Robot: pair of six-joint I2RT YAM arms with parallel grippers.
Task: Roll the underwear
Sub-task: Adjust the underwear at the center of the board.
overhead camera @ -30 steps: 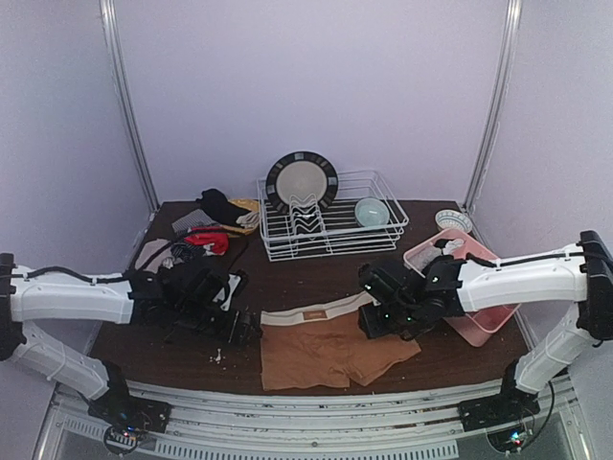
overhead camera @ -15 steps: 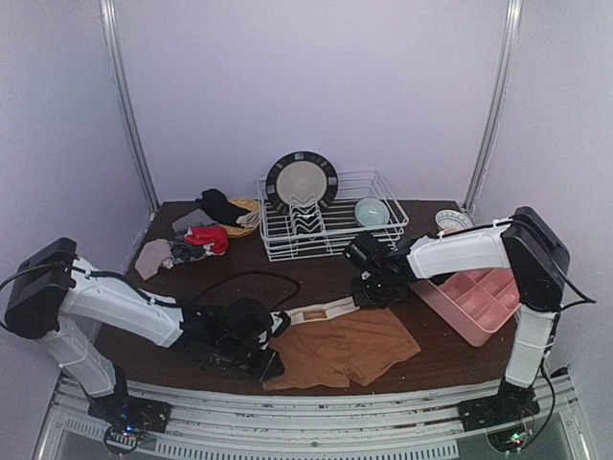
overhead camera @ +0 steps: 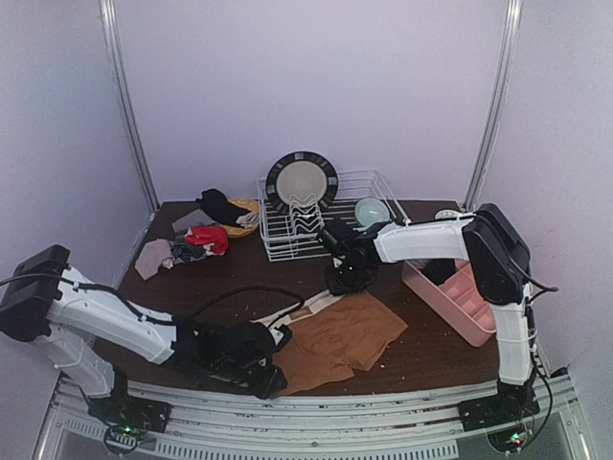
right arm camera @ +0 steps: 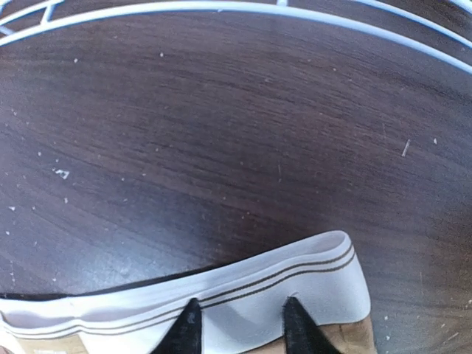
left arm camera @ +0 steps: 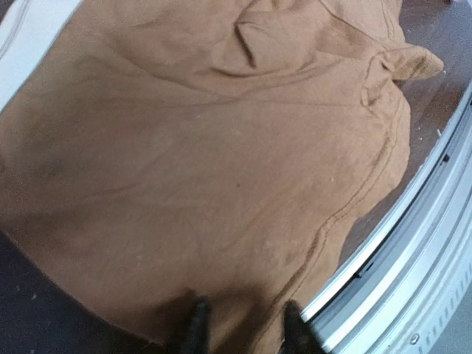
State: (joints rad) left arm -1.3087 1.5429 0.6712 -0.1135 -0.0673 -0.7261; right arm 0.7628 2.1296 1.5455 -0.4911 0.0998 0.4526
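Left gripper (left arm camera: 243, 330): one, nearest of all, low over the front left corner of the brown underwear (left arm camera: 221, 147); its two fingertips stand a little apart with the hem between them, and whether they pinch the cloth I cannot tell
Front rail (left arm camera: 413, 251): one metal rail, just beside that hem
Brown underwear: one piece, lying spread and wrinkled on the dark wooden table (right arm camera: 221, 110), in the middle between the two grippers
Waistband (right arm camera: 295, 280): one pale band with thin brown stripes, at the far edge of the brown underwear, folded over on the wood
Right gripper (right arm camera: 240, 330): one, at the far side of the garment, tips down on the waistband; the two fingertips are partly apart with the band between them, and a firm hold I cannot confirm
Pink tray (overhead camera: 460, 307): one, with compartments, right of the brown underwear
Other underwear: about six pieces in a loose pile at the far left, well apart from both grippers: beige (overhead camera: 151, 257), red (overhead camera: 208, 239), grey (overhead camera: 192, 223), black (overhead camera: 220, 204)
Wire rack (overhead camera: 287, 244): one, white, behind the right gripper
Plate (overhead camera: 302, 180): one, upright in the rack
Bowl (overhead camera: 371, 210): one, in the rack
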